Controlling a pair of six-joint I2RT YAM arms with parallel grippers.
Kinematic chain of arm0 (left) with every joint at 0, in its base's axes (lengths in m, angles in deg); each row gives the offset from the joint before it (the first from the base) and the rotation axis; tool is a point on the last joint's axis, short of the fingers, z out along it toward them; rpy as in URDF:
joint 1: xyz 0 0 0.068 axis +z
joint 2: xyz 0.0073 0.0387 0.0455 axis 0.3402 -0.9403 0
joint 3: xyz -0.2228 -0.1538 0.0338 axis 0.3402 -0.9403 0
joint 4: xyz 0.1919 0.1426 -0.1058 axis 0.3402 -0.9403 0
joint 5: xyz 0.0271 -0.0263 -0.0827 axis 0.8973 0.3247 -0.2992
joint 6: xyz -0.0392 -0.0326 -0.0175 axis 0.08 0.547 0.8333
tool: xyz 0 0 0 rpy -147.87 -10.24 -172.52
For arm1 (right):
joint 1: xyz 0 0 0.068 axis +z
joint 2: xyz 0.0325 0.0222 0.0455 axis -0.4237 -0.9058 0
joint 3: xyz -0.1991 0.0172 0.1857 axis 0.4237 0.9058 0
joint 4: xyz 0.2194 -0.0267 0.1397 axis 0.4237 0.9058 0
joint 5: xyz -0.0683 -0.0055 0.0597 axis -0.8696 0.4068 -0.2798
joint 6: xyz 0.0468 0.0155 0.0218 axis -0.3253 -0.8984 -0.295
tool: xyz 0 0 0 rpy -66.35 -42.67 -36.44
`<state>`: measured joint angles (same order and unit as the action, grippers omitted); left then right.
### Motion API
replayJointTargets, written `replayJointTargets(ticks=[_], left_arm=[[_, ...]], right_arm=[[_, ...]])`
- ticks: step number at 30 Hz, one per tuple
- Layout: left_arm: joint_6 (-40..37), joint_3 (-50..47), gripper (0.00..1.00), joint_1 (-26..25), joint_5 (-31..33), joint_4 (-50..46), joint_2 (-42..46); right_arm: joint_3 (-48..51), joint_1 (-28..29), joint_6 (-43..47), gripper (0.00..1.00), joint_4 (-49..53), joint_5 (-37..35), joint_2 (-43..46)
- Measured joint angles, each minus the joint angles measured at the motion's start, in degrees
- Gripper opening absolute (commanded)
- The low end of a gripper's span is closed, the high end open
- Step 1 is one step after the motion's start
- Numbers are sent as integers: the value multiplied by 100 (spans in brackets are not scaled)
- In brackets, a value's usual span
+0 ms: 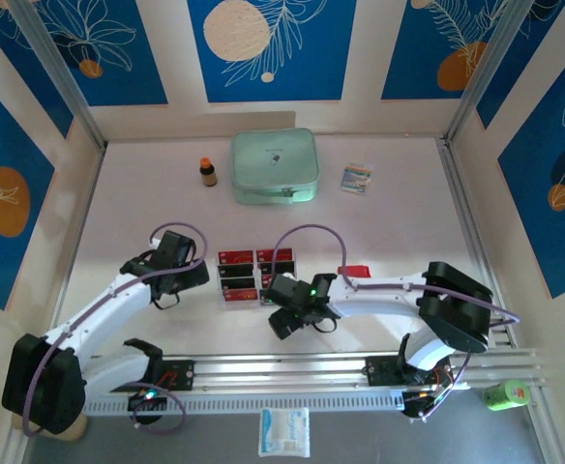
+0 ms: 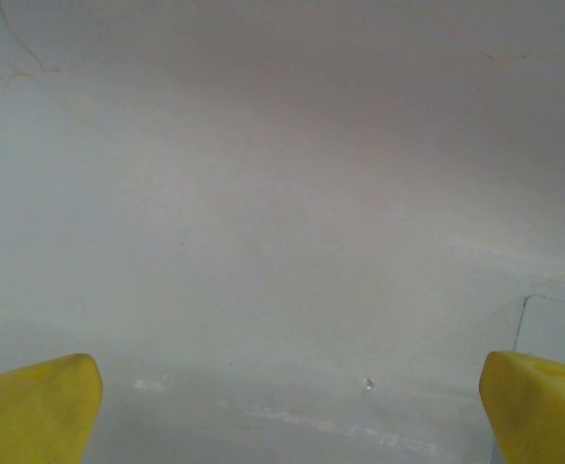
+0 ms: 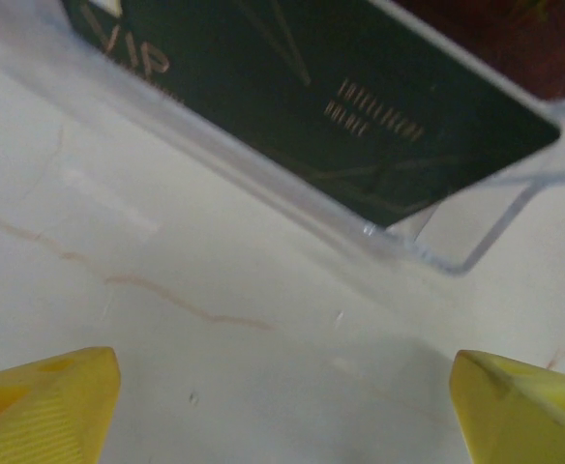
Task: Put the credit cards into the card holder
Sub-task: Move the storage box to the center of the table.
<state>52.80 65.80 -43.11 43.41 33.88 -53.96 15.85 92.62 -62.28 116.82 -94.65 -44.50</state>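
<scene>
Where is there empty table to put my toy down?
Bare table lies left of the small bottle, toward the frame, and on the right between the striped packet and the right arm. It is crowded in the middle: the credit cards, the card holder, the left claw and the right claw sit close together.

Gold "VIP" on the dark card — its smaller lines unreadable.

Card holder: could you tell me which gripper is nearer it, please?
Right. The right gripper sits by the right end of the card holder; the left gripper is beyond the cards.
</scene>
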Motion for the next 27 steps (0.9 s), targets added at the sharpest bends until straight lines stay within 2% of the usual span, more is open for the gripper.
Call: replayJointTargets(ticks=[15,21,27], left_arm=[[155,-195,100,-221,39,527,-581],[184,-101,100,-291,35,789,-1147],[170,411,100,-407,39,981,-1803]], right_arm=[[-79,-459,-2,89,-297,-326,-177],[-76,-654,-7,89,-431,-348,-190],[-35,-970,-44,88,-584,-411,-221]])
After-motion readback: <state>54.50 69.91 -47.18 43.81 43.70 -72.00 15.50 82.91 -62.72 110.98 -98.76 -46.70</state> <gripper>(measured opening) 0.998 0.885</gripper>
